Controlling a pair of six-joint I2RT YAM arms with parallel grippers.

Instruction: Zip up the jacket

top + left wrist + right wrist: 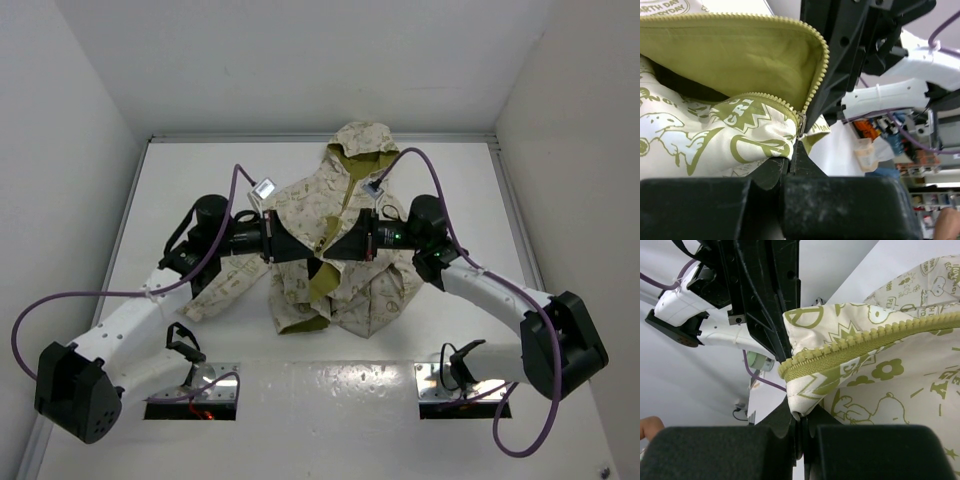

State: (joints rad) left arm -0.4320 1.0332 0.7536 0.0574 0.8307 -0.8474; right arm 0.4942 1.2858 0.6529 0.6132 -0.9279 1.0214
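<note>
You are seeing the left end effector (pixel 792 146) and the right end effector (pixel 798 416) each clamping the jacket (pixel 385 290) beside its zipper (pixel 865 342).

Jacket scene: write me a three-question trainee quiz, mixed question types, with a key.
1. True or false: the jacket is zipped fully shut.
2. Multiple choice: the right gripper is A) open, holding nothing; B) shut on jacket fabric beside the zipper teeth; C) out of every view.
3. Fill in: in the left wrist view, two rows of teeth part near the left gripper, exposing the ____ lining.
Key: 1 false; 2 B; 3 olive-green.
</note>
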